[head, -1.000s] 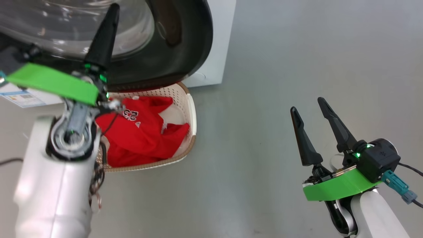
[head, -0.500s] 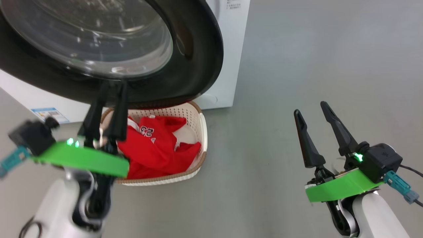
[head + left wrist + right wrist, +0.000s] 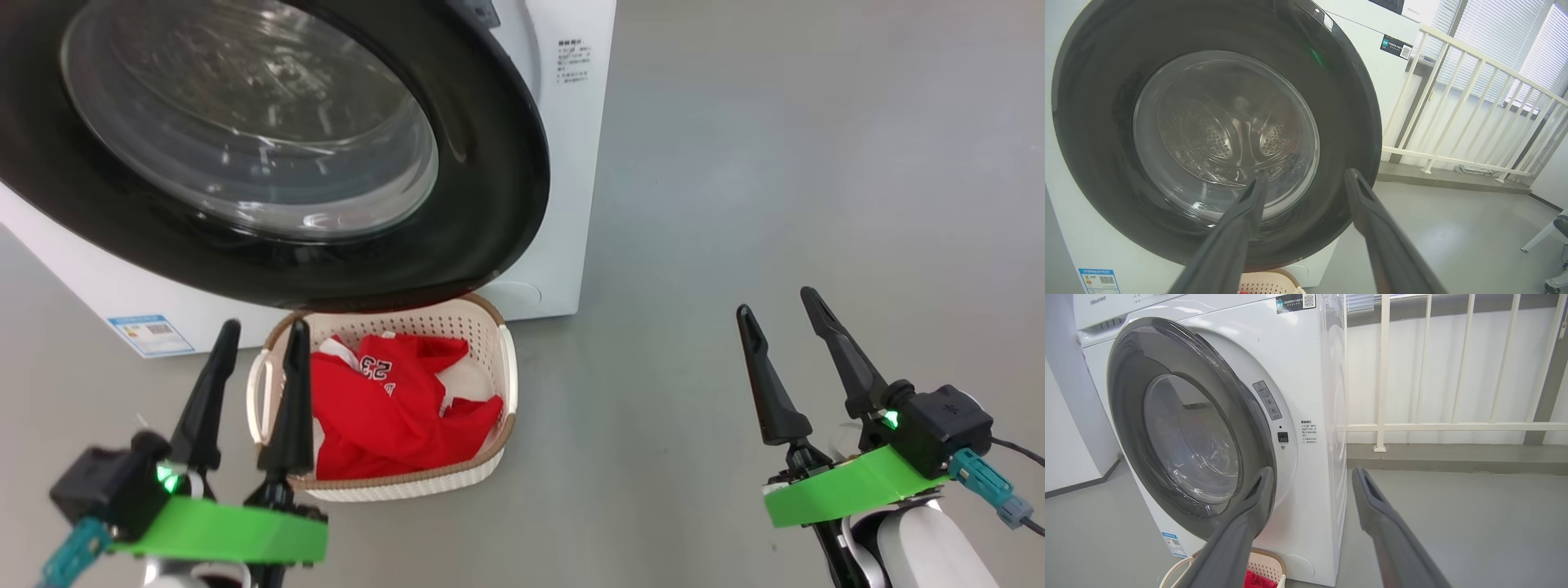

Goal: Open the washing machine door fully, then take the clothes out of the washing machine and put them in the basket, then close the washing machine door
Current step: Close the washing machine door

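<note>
Head view: the washing machine door (image 3: 269, 147) stands ajar, and its black rim overhangs the far edge of the basket (image 3: 507, 371). The basket sits on the floor (image 3: 735, 204) just in front of the washing machine (image 3: 563, 163). The clothes (image 3: 392, 408) lie inside it, below the rim. The left gripper (image 3: 265, 327) hovers by the basket's left edge, jaws apart and empty. The right gripper (image 3: 775, 300) is well apart to the right over bare floor, jaws apart and empty. A white railing (image 3: 1384, 375) bounds the room beyond the machine.

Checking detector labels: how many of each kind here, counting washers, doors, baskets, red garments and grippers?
washing machine: 1
washing machine door: 1
basket: 1
red jersey: 1 visible; anything beneath it is hidden
grippers: 2, left gripper and right gripper
Total: 6
</note>
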Motion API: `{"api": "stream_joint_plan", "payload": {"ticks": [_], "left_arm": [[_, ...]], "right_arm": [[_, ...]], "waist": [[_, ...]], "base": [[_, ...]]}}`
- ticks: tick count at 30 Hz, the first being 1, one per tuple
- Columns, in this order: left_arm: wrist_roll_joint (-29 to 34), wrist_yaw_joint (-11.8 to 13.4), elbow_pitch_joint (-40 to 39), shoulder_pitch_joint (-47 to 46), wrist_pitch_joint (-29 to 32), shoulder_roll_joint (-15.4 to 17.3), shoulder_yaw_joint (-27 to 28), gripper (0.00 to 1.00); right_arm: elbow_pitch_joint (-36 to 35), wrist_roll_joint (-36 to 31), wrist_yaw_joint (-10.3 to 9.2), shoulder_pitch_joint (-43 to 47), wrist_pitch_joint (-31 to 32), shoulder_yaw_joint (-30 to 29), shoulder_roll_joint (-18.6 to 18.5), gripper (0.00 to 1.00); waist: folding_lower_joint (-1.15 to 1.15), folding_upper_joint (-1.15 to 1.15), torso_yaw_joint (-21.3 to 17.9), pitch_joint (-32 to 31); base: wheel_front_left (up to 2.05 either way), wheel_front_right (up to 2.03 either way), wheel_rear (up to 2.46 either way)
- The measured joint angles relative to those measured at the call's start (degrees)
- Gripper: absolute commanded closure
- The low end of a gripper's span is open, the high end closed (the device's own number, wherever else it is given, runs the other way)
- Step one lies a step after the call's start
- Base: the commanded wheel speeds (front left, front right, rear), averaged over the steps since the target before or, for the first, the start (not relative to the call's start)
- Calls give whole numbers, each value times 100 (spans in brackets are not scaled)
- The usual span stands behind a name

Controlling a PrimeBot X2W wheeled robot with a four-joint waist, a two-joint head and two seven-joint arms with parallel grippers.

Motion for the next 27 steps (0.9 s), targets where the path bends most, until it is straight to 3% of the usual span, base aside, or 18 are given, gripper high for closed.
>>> {"api": "stream_joint_plan", "payload": {"ticks": [10,21,27], "left_arm": [[648,146,-550,846,-18,-148,431,0],[1170,146,-521,1405,-18,-659,889,0],[1404,134,-403,1585,-18,-705,989,0]], "right_arm": [[105,-56,0,117,0,-65,2,0],[125,-55,0,344,0,-112,5,0],[108,-55,0,447,0,-136,7,0]], "waist": [[0,0,32,-240],[0,0,-43,-430],[0,0,-70,-472]], "base": [[0,0,0],[0,0,0],[0,0,0]]}}
